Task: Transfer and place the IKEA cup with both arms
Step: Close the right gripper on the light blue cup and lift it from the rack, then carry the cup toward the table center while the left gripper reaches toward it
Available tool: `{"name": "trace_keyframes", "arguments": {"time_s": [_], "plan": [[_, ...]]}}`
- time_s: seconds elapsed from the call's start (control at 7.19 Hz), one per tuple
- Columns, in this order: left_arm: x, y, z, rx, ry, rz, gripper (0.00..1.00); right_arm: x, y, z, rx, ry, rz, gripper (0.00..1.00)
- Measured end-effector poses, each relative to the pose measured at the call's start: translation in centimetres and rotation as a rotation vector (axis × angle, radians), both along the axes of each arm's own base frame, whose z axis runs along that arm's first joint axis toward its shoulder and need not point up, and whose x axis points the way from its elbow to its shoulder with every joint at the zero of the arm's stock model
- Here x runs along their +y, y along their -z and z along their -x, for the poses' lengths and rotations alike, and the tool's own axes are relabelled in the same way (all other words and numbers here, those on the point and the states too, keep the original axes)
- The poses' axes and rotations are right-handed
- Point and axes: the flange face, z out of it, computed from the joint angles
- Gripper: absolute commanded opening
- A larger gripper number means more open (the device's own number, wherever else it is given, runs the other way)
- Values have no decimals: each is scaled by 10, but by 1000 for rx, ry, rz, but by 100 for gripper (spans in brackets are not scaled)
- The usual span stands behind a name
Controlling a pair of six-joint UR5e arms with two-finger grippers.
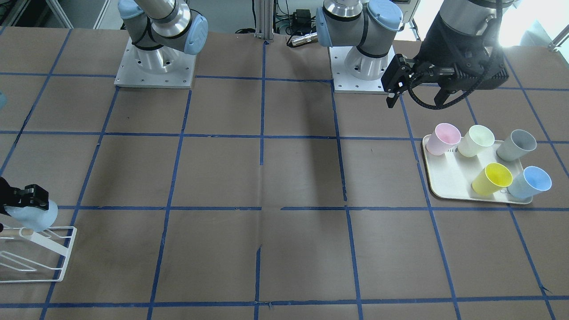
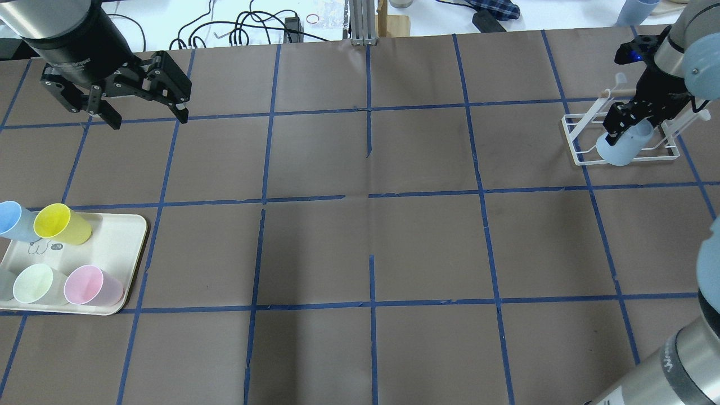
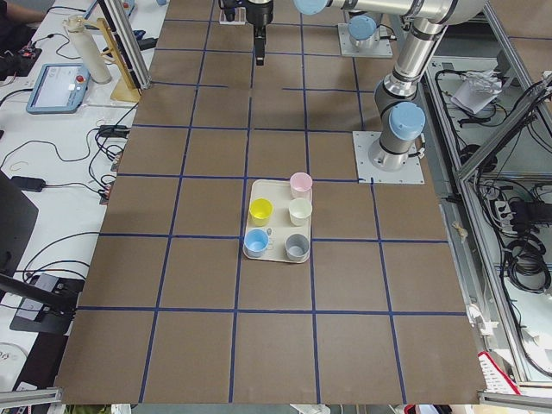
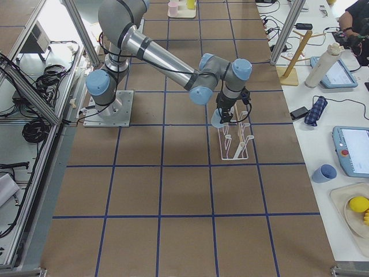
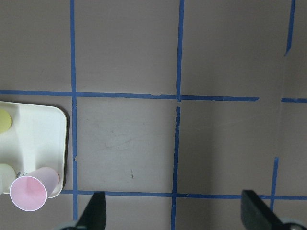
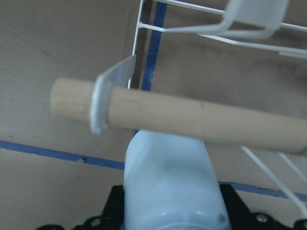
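Note:
My right gripper (image 2: pixel 623 119) is closing on the pale sky-blue IKEA cup (image 2: pixel 622 147), tilted at the white wire rack (image 2: pixel 571 140) at the table's far right. In the right wrist view the cup (image 6: pixel 168 182) lies just below the rack's wooden peg (image 6: pixel 192 117). The front view shows the same cup (image 1: pixel 34 216) over the rack (image 1: pixel 66 254). My left gripper (image 2: pixel 149 117) is open and empty, high above the table beyond the tray; its fingers (image 5: pixel 96 213) stand wide apart.
A cream tray (image 2: pixel 121 236) at the near left holds a second blue cup (image 2: pixel 14 220), a yellow cup (image 2: pixel 59 224), a pale green cup (image 2: pixel 34 284), a pink cup (image 2: pixel 90 285) and a grey cup (image 1: pixel 516 145). Blue tape lines grid the brown table.

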Motion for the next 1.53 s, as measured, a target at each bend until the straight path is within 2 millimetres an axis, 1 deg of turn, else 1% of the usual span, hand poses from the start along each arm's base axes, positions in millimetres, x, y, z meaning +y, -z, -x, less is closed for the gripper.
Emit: {"name": "trace_keyframes", "arguments": {"time_s": [0.14,0.28,0.42,0.56,0.83,1.11,1.25,1.53], "plan": [[0,2,-1,1,-4,-4,100,-1,-6,1,4,0,9,41],[0,3,-1,1,-7,-3,100,-2,-16,1,10,0,23,41],[0,3,-1,2,-8,-2,100,0,-32,0,20,1,46,41],[1,3,-1,2,-9,-1,100,5,-53,-2,28,5,65,41],[1,1,1,21,-15,2,100,27,-102,-15,38,7,85,41],[7,-4,6,104,-25,0,100,53,-142,-35,-4,4,96,41],[12,-7,2,157,-47,-18,100,61,-153,-47,-79,8,110,39],[19,-13,-24,282,-120,-40,100,72,-158,-75,-315,32,101,37]]}}
